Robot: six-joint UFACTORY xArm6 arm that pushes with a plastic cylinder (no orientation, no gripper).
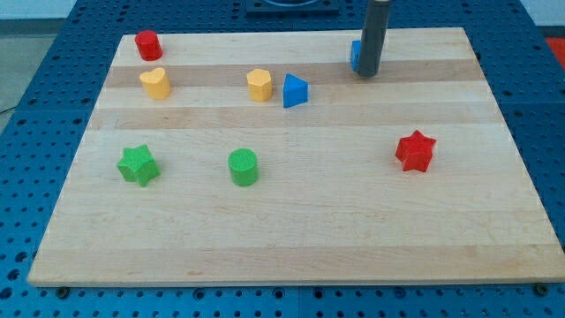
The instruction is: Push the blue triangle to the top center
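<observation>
Two green blocks, cylinder (243, 167) and star (138, 164), nearest, below-left of blue triangle (295, 91), two yellow, two red, two blue, my tip (367, 74) right of triangle, holding nothing

- No text, label, brand, number or sign can be read anywhere in the camera view.
</observation>
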